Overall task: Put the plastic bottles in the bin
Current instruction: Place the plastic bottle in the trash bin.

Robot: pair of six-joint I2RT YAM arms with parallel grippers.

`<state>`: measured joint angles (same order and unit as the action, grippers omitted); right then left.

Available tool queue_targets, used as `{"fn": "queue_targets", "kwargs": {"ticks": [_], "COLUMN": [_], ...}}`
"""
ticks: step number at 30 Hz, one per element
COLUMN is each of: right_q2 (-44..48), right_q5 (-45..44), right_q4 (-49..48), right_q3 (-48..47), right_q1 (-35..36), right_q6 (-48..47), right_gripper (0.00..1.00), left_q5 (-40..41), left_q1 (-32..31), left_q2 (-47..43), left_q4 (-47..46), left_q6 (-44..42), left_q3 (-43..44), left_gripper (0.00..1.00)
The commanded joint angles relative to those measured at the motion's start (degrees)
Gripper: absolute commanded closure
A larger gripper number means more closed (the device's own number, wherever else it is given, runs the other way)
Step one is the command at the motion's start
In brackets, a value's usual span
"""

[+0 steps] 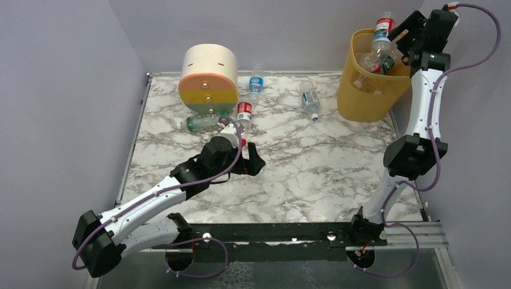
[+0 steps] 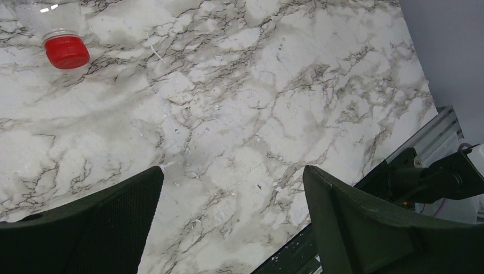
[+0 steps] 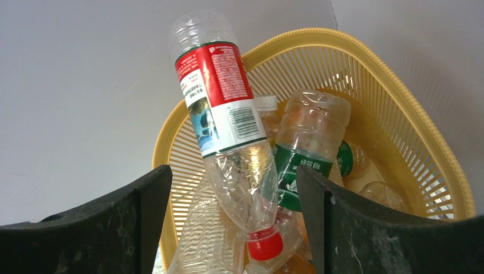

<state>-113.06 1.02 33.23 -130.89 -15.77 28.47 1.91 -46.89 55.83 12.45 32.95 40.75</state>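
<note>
Up at the far right corner, the right gripper (image 3: 232, 182) hangs over the bin (image 1: 361, 96), and its fingers (image 3: 114, 228) stand apart. Between them a red-labelled bottle (image 3: 220, 97) points cap-down into the basket, red cap (image 3: 264, 245) at the bottom and clear base up top. There is daylight on both sides of it, so neither finger is pinching it. Its lower end sits among the pile inside the bin, while the upper half pokes well above the rim.

Look at that pile! A green-labelled bottle (image 3: 305, 162) leans just beside the red one, a crumpled clear bottle (image 3: 202, 240) lies lower left, and a white cap (image 3: 266, 103) peeks out behind. More clear plastic shows deeper down, too jumbled to count.

Over to the left arm. The left gripper (image 1: 254, 161) hovers low over the marble table (image 1: 313, 174) near the middle, jaws spread wide with only bare marble between them. In its wrist view a bottle's red cap (image 2: 67, 51) sits at the top left corner, well apart from the fingers (image 2: 103, 228).

Four bottles are out on the table. A greenish bottle (image 1: 202, 122) lies on its side in front of the round drawer unit (image 1: 208, 75). A red-label table bottle (image 1: 244, 112) is just beside it, and it is the one nearest the left gripper. A blue-labelled bottle (image 1: 257, 81) lies farther back by the drawer unit, and another blue-labelled one (image 1: 310, 99) rests near the bin's foot, apart from it.
</note>
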Motion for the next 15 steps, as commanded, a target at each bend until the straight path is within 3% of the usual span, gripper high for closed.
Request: {"fn": "queue_targets", "kwargs": {"ticks": [1,10,15], "right_q2": [4.8,16.9,24.6], "right_q5": [2.1,11.4,10.9], "right_q4": [-1.2,-5.0,-5.4], "right_q3": [2.7,15.9,25.0], "right_q1": [-0.3,0.9,5.4], "right_q6": [0.3,0.5,-1.9], "right_gripper": [0.17,0.17,0.15], "left_q5": [-0.7,0.9,1.3], "left_q1": [0.1,0.1,0.1], "left_q2": [-0.5,0.6,1.7], "left_q4": [-1.5,-0.1,0.9], "left_q6": [-0.6,-1.0,-2.0], "left_q3": [1.8,3.2,5.1], "left_gripper": [0.01,0.01,0.01]}}
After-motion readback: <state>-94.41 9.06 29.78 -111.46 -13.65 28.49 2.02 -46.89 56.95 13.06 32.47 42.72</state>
